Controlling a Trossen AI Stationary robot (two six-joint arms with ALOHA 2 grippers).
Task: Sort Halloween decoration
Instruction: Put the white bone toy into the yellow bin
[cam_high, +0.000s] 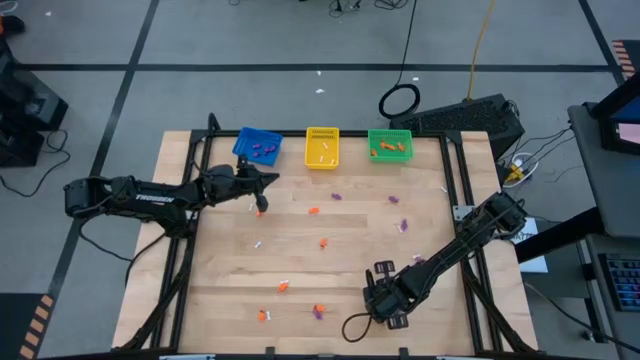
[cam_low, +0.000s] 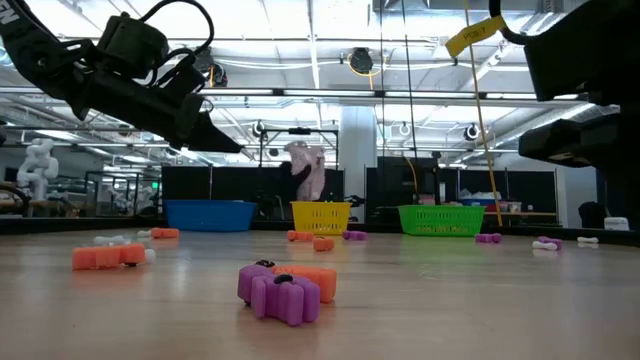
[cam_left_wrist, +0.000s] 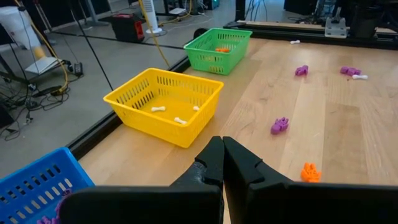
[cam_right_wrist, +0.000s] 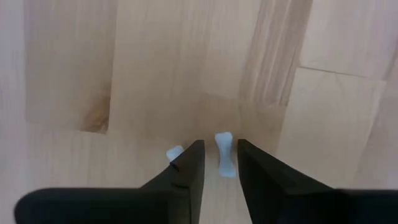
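At the lower centre-right of the high view, the right gripper (cam_right_wrist: 219, 163) points down at the table (cam_high: 420, 300) with its fingers slightly parted around a small white bone (cam_right_wrist: 224, 153), not yet clamped on it (a second white piece (cam_right_wrist: 174, 152) lies just beside one finger). Orange, purple and white trinkets are scattered across the wood. Farther up, at upper left, the left gripper (cam_left_wrist: 222, 160) is pressed closed and empty near the blue basket (cam_high: 257, 145). The yellow basket (cam_high: 322, 147) and green basket (cam_high: 390, 144) line the far edge.
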